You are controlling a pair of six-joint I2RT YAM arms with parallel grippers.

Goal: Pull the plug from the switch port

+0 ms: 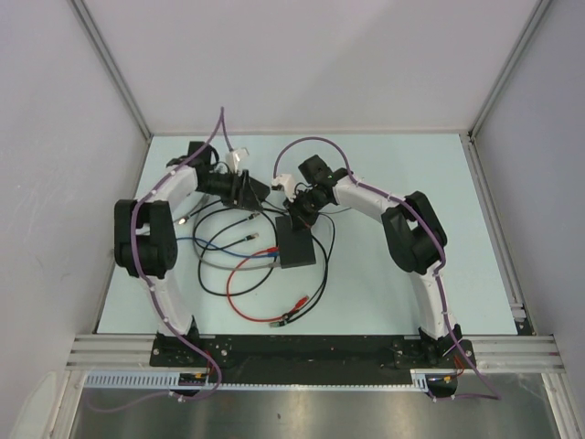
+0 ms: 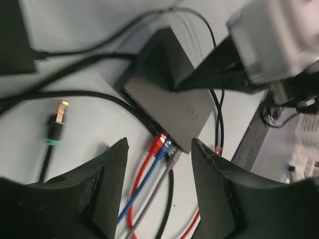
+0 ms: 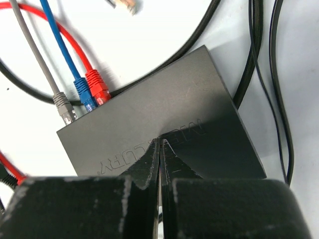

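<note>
Switch (image 1: pixel 297 247), a flat matte black box, lies flat near the middle of the pale table (image 1: pixel 411 274), btwn the two arms. Along one edge 3 plugs sit in its ports side by side: red plug (image 3: pixel 98 89), blue plug (image 3: pixel 84 97), grey plug (image 3: pixel 65 107), each w/ a cable of the same colour running off over the table. R gripper (image 3: pixel 160 142) is pinched fully closed w/ nothing in it, tips resting on the switch's top face by the embossed lettering. L gripper (image 2: pixel 159 143) stands wide, nothing held btwn its fingers (image 2: pixel 109 184); in its wrist view the 3 plugs show in the gap, can't tell if it touches them. A loose plug (image 2: pixel 56 124) w/ teal boot, on a black lead, lies on the table apart from the switch. Black cables (image 2: pixel 75 93) loop round the box, and a black block (image 2: pixel 12 35) sits at the top-left corner of the L wrist view
</note>
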